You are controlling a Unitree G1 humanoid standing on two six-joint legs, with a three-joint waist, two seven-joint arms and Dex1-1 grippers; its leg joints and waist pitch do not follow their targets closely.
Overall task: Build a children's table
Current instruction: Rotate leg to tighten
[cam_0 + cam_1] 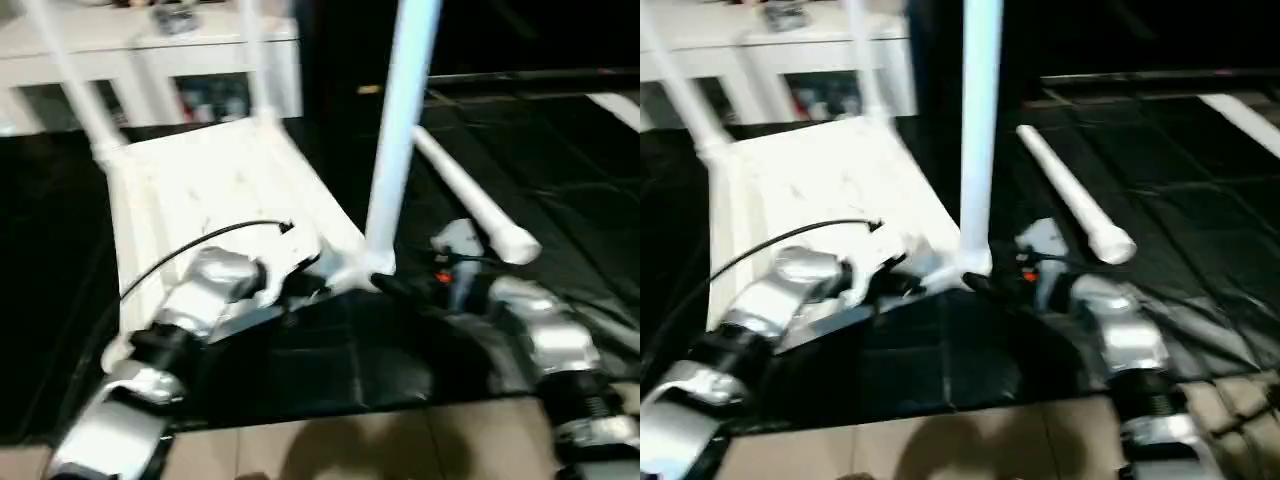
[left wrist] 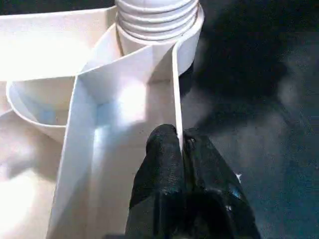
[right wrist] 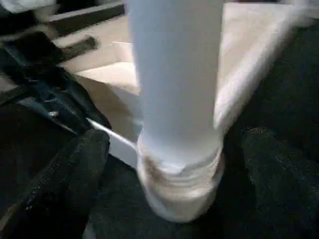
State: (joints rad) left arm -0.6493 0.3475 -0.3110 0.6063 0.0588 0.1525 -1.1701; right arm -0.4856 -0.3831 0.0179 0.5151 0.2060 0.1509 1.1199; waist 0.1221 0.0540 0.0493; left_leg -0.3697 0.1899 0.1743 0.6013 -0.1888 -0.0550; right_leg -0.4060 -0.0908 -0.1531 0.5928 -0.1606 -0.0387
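Upside-down white table top (image 1: 215, 190) on the dark floor (image 1: 560, 160), ribbed underside up. Left gripper (image 2: 179, 149) fingers clenched on a thin rib at the near corner. Upright leg (image 1: 400, 140) seated in that corner socket, right gripper (image 3: 164, 164) fingers released either side. Spare leg (image 1: 470, 205) lying on the floor just beside. White cabinet (image 1: 150, 60) behind.

A black, creased mat (image 1: 560, 170) covers most of the floor. Nearest the camera it ends at glossy beige floor tiles (image 1: 380, 445). At the far side stands a low white cabinet with glass doors (image 1: 150, 60), small items blurred on top.
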